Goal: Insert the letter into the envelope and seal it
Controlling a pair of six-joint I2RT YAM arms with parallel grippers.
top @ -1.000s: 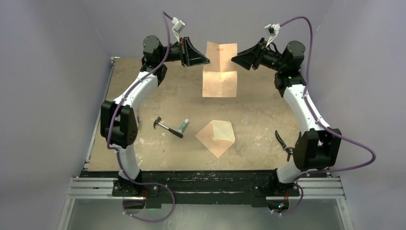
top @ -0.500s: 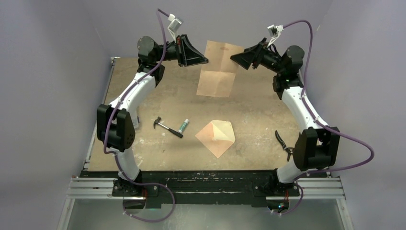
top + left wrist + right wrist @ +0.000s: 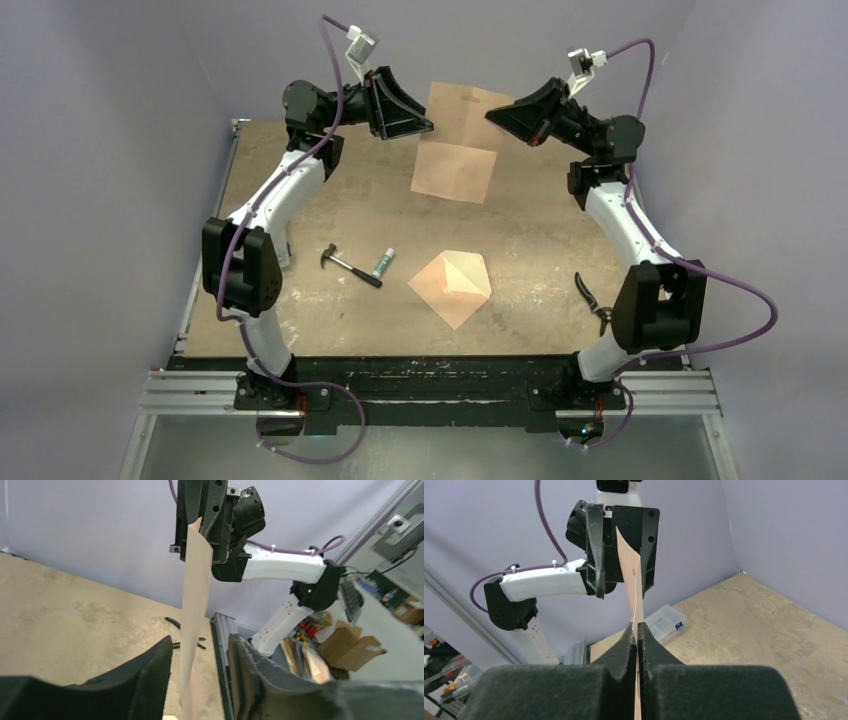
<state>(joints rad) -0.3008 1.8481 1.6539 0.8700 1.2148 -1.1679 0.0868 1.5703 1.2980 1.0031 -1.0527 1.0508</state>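
Observation:
The letter, a creased salmon-pink sheet, hangs upright in the air above the back of the table. My right gripper is shut on its right edge; in the right wrist view the pads pinch the thin sheet. My left gripper stands open at the letter's left edge. In the left wrist view the sheet passes between the spread fingers without touching them. The envelope lies flat near the table's middle, with its pale cream flap open.
A small hammer and a green-and-white tube lie left of the envelope. Black pliers lie by the right arm's base. A clear plastic box shows on the table by its edge in the right wrist view.
The right gripper has shut on the letter's right edge and the left gripper has opened off it. Both wrists rose a little, and the sheet now hangs slightly tilted.

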